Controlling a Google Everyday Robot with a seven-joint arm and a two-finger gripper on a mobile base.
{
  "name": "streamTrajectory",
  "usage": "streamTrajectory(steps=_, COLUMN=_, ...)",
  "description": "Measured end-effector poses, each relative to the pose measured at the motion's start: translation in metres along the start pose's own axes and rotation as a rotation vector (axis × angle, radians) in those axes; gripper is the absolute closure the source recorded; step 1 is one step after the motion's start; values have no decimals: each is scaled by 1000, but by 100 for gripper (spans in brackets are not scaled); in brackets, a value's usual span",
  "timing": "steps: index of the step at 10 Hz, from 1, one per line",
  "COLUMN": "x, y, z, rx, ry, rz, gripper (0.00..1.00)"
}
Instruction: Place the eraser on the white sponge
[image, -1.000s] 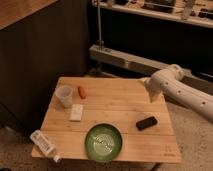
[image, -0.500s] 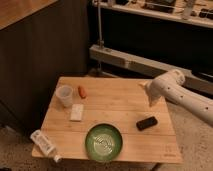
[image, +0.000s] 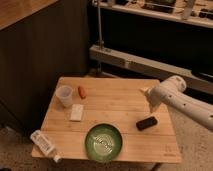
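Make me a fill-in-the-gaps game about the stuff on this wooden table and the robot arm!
1. The eraser is coloured ___.
2. The gripper hangs over the table, closest to the ___.
3. The bowl is coloured ___.
4. On top of the white sponge there lies ___.

Missing words: black; eraser; green; nothing.

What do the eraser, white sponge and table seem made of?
Eraser: matte black, probably rubber or foam. White sponge: flat, dull cream pad, likely foam. Table: light wood slats, visible plank lines. The hand hangs above the table's right side.
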Motion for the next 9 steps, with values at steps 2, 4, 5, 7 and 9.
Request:
streamTrajectory(steps=2, x=-6, y=8, z=-3, rx=-8, ry=10, rz=0, gripper=20)
streamTrajectory(steps=4, x=-13, y=12, z=-3, rx=-16, ry=17, rz=-9, gripper=20)
streamTrajectory(steps=5, x=-20, y=19, z=-5, rx=-19, ry=22, rz=-14, gripper=20)
streamTrajectory(steps=7, x=-25, y=26, z=-4, rx=-23, ry=34, rz=-19, gripper=20)
streamTrajectory(steps=9, x=-30, y=20, z=1, rx=-21, ry=32, rz=-25, gripper=20)
